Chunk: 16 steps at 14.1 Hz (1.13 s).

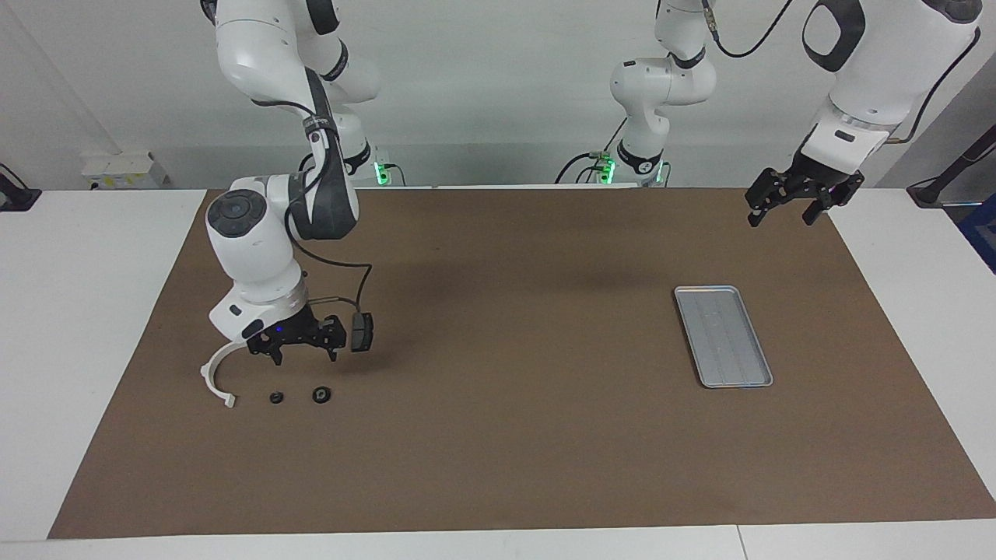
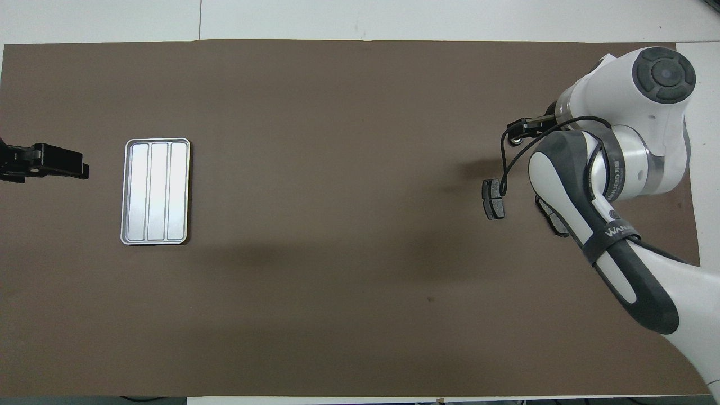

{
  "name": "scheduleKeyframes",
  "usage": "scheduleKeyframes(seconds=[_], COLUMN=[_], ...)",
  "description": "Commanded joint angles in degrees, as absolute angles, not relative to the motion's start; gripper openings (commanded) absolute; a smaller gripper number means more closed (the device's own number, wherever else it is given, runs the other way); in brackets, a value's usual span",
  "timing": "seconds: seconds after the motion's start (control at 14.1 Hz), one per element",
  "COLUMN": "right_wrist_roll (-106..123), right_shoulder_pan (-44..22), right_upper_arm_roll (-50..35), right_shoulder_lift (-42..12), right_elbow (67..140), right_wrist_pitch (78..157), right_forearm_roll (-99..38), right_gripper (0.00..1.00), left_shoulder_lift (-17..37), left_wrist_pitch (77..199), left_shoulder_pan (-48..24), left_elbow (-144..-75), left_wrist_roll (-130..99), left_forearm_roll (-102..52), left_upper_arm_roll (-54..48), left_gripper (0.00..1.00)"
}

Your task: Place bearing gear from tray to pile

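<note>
The bearing gear [image 1: 321,395], a small dark round part, lies on the brown mat in the pile, at the right arm's end of the table. Beside it are a smaller dark round piece [image 1: 275,397] and a white half-ring bracket [image 1: 217,375]. A dark pad-shaped piece [image 1: 362,332] lies nearer to the robots. My right gripper [image 1: 305,356] hangs open and empty just above the pile, touching nothing. The silver tray [image 1: 722,336] holds nothing. My left gripper [image 1: 782,220] waits open in the air over the mat's edge beside the tray. In the overhead view the right arm hides the gear.
The brown mat [image 2: 337,169] covers most of the white table. A second dark pad [image 2: 554,218] shows partly under the right arm [image 2: 596,185], beside the first pad [image 2: 494,199]. The tray [image 2: 156,191] sits alone at the left arm's end, beside the left gripper [image 2: 67,163].
</note>
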<state>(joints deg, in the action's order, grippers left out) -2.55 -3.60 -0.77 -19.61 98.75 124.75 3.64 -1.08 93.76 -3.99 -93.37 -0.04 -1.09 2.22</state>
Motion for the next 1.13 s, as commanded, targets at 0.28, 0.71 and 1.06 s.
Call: scheduleKeyframes(seconds=[0.28, 0.71, 1.06], right_wrist_roll=[-2.55, -2.9, -2.99], right_shoulder_pan=[-2.99, -3.16, -3.08], right_upper_arm_roll=[-1.32, -1.32, -1.23], right_shoulder_lift=[-14.43, -3.62, 2.1], right_elbow=[96.42, 96.42, 96.33], right_wrist_pitch=[115.25, 99.34, 88.43], right_forearm_roll=[2.47, 0.79, 0.79], right_gripper=[1.0, 1.0, 1.0], left_shoulder_lift=[-3.16, -3.16, -3.16], left_wrist_pitch=[94.48, 94.84, 95.1], left_shoulder_pan=[-4.13, -4.04, -4.04], left_elbow=[-95.98, -95.89, -95.89], left_wrist_roll=[0.35, 0.35, 0.26], left_forearm_roll=[-1.23, -1.23, -1.23], left_upper_arm_roll=[2.29, 2.29, 2.29], left_gripper=[1.0, 1.0, 1.0])
